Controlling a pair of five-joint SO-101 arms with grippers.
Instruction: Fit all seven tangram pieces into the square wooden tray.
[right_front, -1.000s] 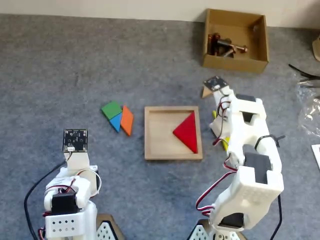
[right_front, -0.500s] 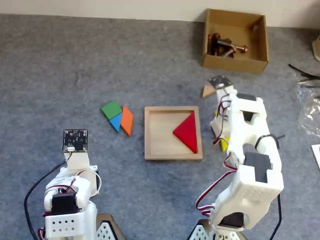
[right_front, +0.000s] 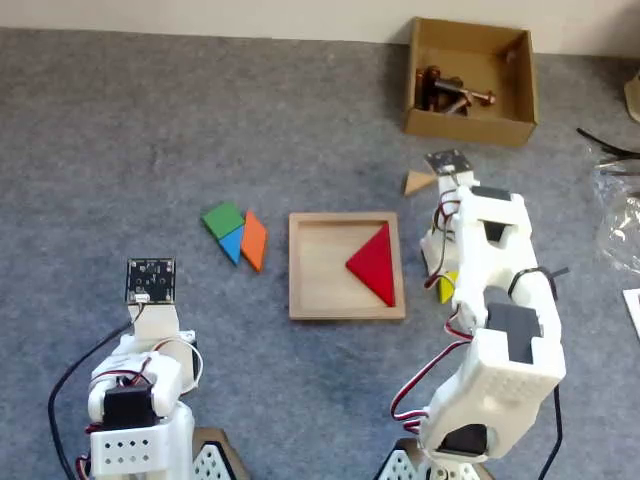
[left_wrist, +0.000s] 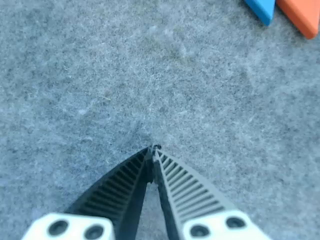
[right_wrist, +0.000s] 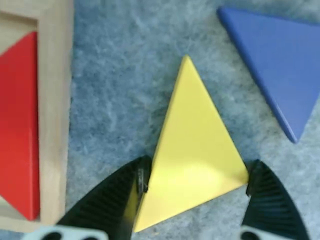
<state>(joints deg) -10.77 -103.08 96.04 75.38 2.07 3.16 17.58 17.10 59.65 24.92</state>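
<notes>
Across the grey felt bench (right_front: 140, 130), the tray (right_front: 296, 270) is lying centrally, holding a red triangle (right_front: 377, 263); beside it the right claw (right_wrist: 197, 172) is straddling a yellow triangle (right_wrist: 192, 130), spread; the left claw (left_wrist: 152, 152) is hanging pressed together.

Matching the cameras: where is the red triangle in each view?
High view: red triangle in the wooden tray, right half.
Right wrist view: red triangle across the tray rim from the yellow triangle.
Left wrist view: blue piece and orange piece instead.
Shared landmark: the tray rim.
</notes>
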